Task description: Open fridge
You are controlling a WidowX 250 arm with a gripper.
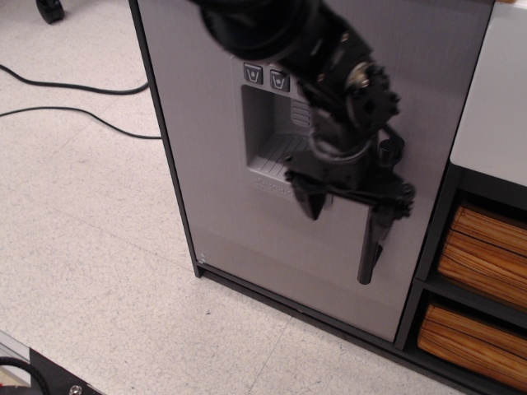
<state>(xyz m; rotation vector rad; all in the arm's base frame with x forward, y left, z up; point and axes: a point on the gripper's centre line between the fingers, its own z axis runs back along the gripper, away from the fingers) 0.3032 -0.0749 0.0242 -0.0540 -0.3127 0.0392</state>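
The fridge (206,164) stands with its tall light-gray door shut inside a black frame. Its raised dispenser panel (268,144) shows two buttons; the arm hides the rest. The black vertical bar handle (367,257) is at the door's right side, and the arm covers its upper part. My black gripper (346,216) hangs in front of the door, pointing down, with its jaws wide apart. The left finger (311,202) is over the bare door. The right finger (384,229) overlaps the handle's middle. I cannot tell whether it touches the handle.
A dark shelf unit with orange wood-grain drawers (482,255) and a pale top (498,99) stands right of the fridge. Black cables (66,86) run over the speckled floor at the left. A dark object (49,374) sits at the bottom left corner.
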